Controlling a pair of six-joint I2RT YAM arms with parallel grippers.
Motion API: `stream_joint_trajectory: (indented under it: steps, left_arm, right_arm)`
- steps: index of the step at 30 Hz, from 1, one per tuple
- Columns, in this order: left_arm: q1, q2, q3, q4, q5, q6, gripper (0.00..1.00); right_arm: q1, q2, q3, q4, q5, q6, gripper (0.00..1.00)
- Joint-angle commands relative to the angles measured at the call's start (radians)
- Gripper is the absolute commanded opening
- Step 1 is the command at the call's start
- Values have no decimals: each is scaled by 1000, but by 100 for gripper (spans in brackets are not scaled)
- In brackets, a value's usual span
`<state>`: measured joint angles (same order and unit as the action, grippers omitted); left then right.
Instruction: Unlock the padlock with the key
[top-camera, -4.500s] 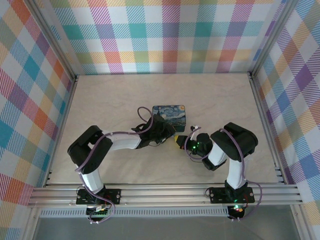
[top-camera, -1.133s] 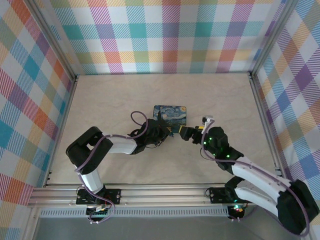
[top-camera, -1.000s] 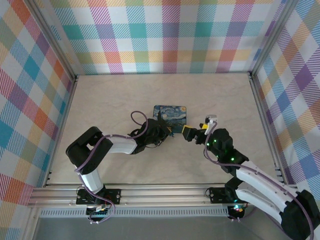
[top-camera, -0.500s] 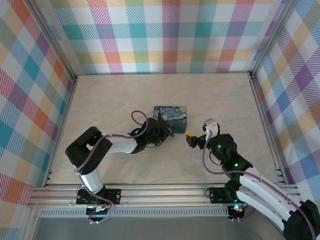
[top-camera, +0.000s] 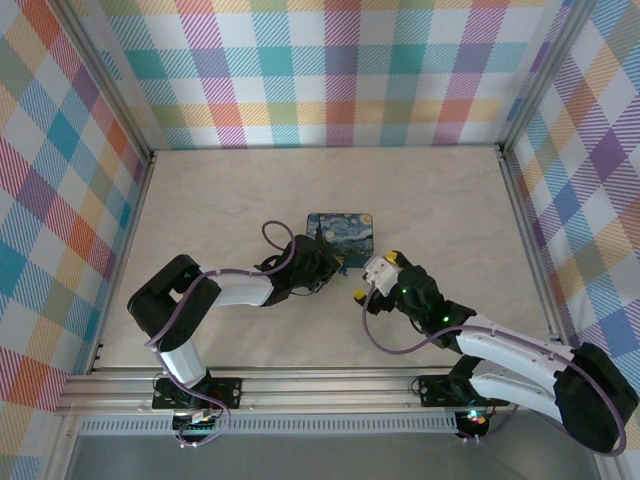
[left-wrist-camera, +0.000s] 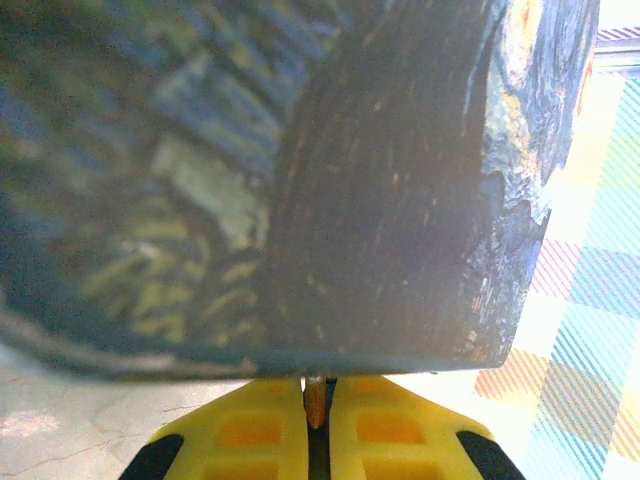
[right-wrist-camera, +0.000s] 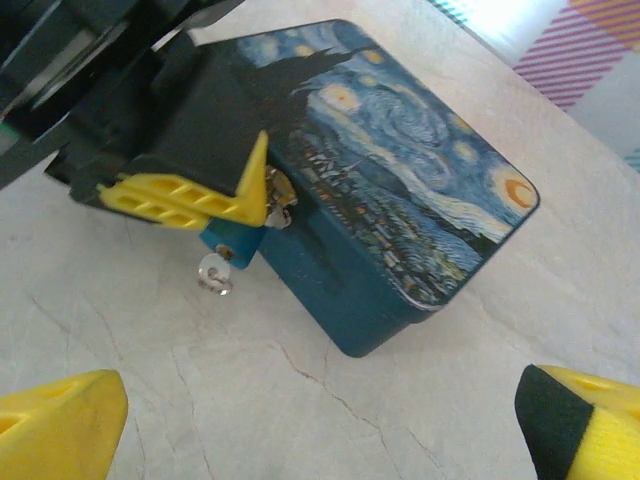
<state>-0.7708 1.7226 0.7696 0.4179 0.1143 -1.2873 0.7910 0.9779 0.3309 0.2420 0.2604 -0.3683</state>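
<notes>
The left gripper (right-wrist-camera: 252, 198) is closed on the padlock (right-wrist-camera: 233, 243), which is held against the tin's (right-wrist-camera: 400, 190) near side wall. The left gripper's black body hides the tin's left corner. The right gripper (right-wrist-camera: 320, 425) is just in front of the tin, jaws spread wide, holding nothing.

left claw (right-wrist-camera: 250, 200) gripping padlock (right-wrist-camera: 238, 243) beside painted tin (right-wrist-camera: 400, 190), right claw (right-wrist-camera: 320, 435) spread wide

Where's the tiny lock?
Right wrist view, left of middle: the lock is pinched by the left gripper, against the painted tin's side, a key sticking out below.
</notes>
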Motion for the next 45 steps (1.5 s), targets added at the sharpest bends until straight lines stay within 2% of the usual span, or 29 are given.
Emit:
stream_joint_trajectory:
  steps: [1,14,24,29,35,37,45]
  left_arm:
    - [-8,-33,26,3,7,-4,4]
    - [-8,-19,31,10,19,-18,4]
    - [-8,-5,31,32,34,-37,4]
    - [-8,-1,32,35,38,-40,4]
    - [-8,-3,31,36,41,-42,4]
    - [-8,-5,26,39,39,-44,4]
    - [-8,-9,22,42,39,-47,4]
  right_arm:
    - [30,22,14,53,60,-98,100]
    - [115,192,36,154,146,-243,96]
    - [114,295,66,230,87,-267,94]
    - [113,349,90,257,45,-256,90]
    - [109,418,118,286,44,-262,75]
    - [107,434,125,294,51,-267,67]
    - [103,438,124,303,75,-264,47]
